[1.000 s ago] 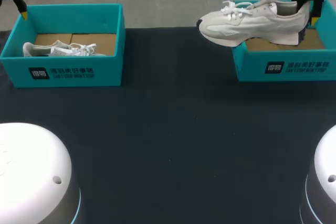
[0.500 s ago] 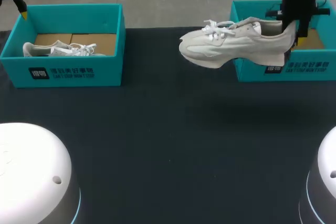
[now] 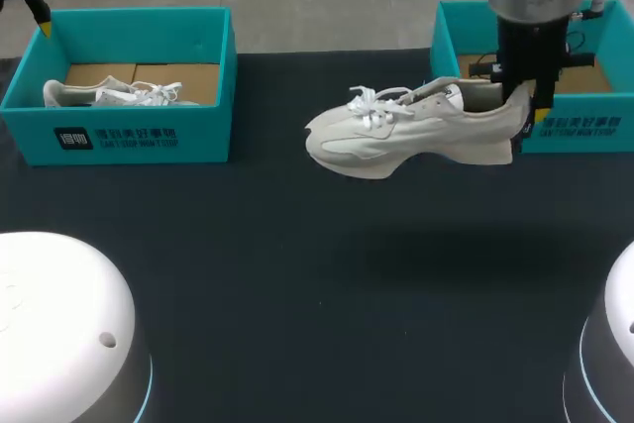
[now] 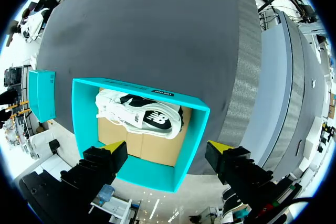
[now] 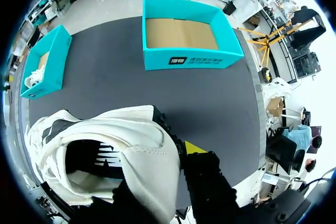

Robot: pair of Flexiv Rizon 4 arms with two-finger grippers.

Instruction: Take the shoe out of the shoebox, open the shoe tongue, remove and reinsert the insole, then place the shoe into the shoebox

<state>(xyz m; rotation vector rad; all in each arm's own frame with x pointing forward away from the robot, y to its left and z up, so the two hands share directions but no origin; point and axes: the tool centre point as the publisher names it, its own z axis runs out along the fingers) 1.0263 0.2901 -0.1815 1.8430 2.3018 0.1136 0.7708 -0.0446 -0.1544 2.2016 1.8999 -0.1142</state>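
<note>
1. the shoe (image 3: pixel 416 131), white with loose laces, hangs level in the air just beside the right shoebox (image 3: pixel 584 131), toe pointing away from it, above the dark table (image 3: pixel 317 274);
2. the right gripper (image 3: pixel 525 111) is clamped on the shoe's heel collar;
3. it is probably light, with a soft upper and a stiffer sole; held by the heel alone, the toe may sag or swing;
4. the left gripper (image 4: pixel 167 150), fingers spread and empty, hovers well apart from the right shoebox, over the left shoebox (image 4: pixel 195 113), which holds a second shoe (image 4: pixel 139 116).
</note>
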